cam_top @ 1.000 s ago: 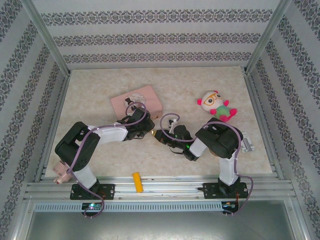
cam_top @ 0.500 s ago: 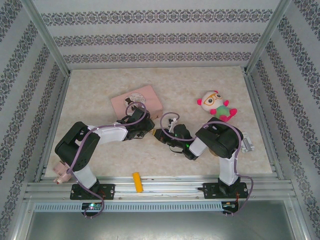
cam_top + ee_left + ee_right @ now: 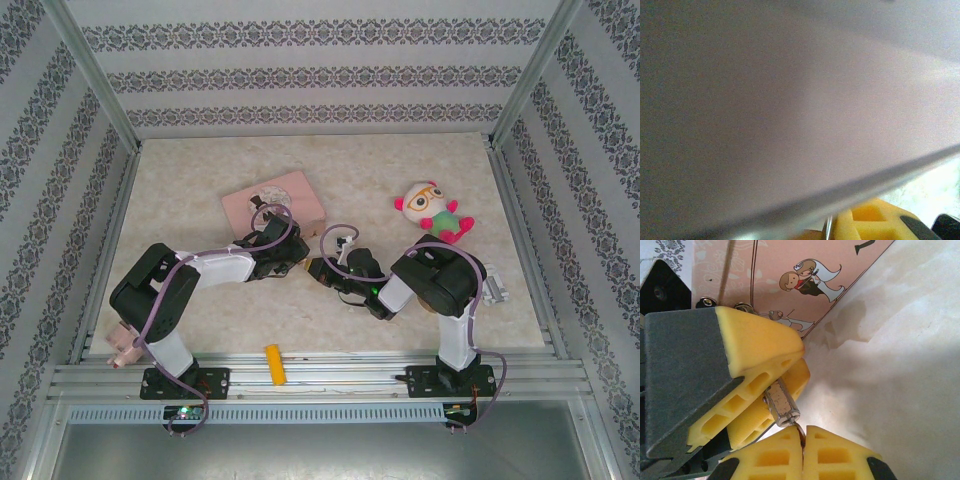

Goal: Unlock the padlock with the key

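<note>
Though tiny from above, right-wrist view | left pincer [image 3: 801, 361] clamps padlock [image 3: 781, 409] | right pincer [image 3: 804, 434] pinches key [image 3: 800, 431]

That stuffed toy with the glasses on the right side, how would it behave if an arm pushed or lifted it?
The stuffed toy looks plush, so it would probably squash in a grip and feel light. Its big head and stubby limbs suggest a push would slide or flop it across the table, not roll it far.

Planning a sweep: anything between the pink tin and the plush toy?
Nothing. The top view shows bare tabletop between the pink tin and the plush toy.
</note>
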Robot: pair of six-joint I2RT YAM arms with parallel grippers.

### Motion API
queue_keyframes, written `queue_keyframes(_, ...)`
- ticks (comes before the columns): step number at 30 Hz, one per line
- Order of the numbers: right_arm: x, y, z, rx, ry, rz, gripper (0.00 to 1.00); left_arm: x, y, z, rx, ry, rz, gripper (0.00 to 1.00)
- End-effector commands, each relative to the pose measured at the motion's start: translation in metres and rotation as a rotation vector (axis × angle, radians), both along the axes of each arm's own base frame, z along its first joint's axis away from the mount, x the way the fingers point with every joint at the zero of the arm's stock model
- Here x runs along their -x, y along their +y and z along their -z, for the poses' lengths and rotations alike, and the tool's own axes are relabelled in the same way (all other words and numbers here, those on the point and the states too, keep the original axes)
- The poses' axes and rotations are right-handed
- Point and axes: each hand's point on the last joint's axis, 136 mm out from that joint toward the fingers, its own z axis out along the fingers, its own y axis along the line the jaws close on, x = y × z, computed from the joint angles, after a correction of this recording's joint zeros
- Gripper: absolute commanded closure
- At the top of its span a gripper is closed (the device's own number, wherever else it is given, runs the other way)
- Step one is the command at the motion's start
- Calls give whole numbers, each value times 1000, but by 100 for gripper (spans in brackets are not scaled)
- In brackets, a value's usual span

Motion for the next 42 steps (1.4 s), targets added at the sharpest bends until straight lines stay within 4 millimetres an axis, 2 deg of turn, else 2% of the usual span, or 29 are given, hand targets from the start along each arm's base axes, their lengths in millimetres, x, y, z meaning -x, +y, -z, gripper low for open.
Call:
queue_keyframes(1,-37,-14,-15,-17,-62,132,100,4,-24,-26,91,-24,82,79)
queue_keyframes(13,-43,-16,-24,-12,-91,127,100,14,-43,-28,99,-17,156,79)
queue_keyframes(26,-47,-22,-27,-6,-90,135,100,23,-50,-39,98,-39,222,80)
queue_keyframes(36,-36,-36,-22,46,-94,140,100,25,-51,-39,93,-28,240,80)
queue_keyframes(42,-28,-44,-16,59,-80,145,86,23,-49,-40,89,-34,226,80)
